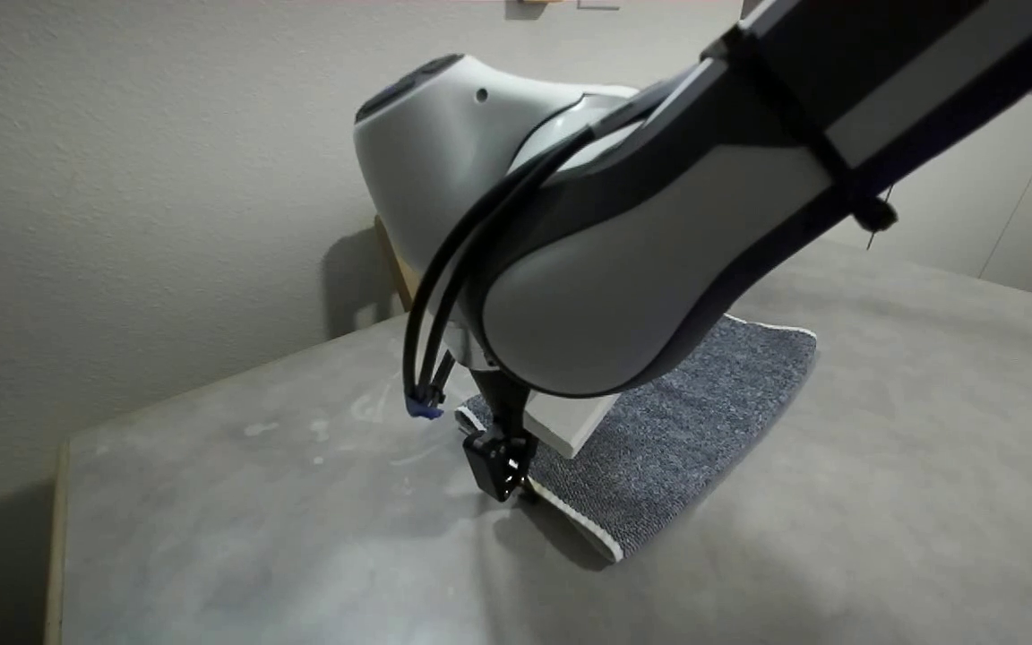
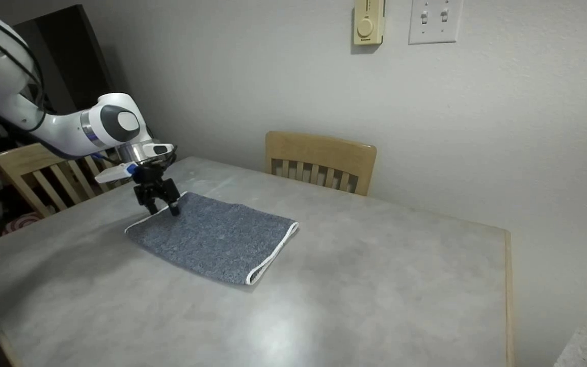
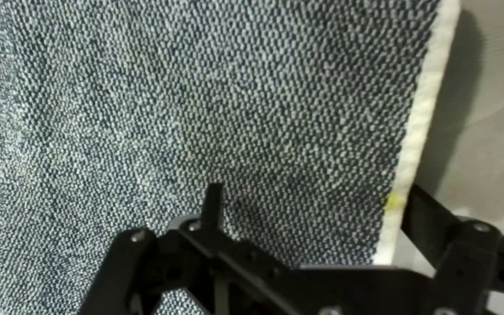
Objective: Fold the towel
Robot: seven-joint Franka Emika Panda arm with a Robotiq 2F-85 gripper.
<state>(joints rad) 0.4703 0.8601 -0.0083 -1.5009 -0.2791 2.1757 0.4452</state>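
The towel (image 2: 217,239) is blue-grey with white edging and lies on the table. Its white-edged side away from the robot shows two layers, so it looks doubled over. The towel also shows in an exterior view (image 1: 704,412), partly hidden behind the arm, and fills most of the wrist view (image 3: 234,109). My gripper (image 2: 163,208) is at the towel's white edge on the robot's side. In the wrist view the gripper (image 3: 313,192) is open: one finger is over the cloth, the other is just outside the edge, its tip partly hidden by the edging. The edge there looks slightly raised, with a shadow beneath.
The grey table (image 2: 375,285) extends around the towel. A wooden chair (image 2: 319,148) stands against the wall side of the table. Another wooden chair (image 2: 44,163) is behind the arm. The wall (image 1: 167,179) runs along one table side.
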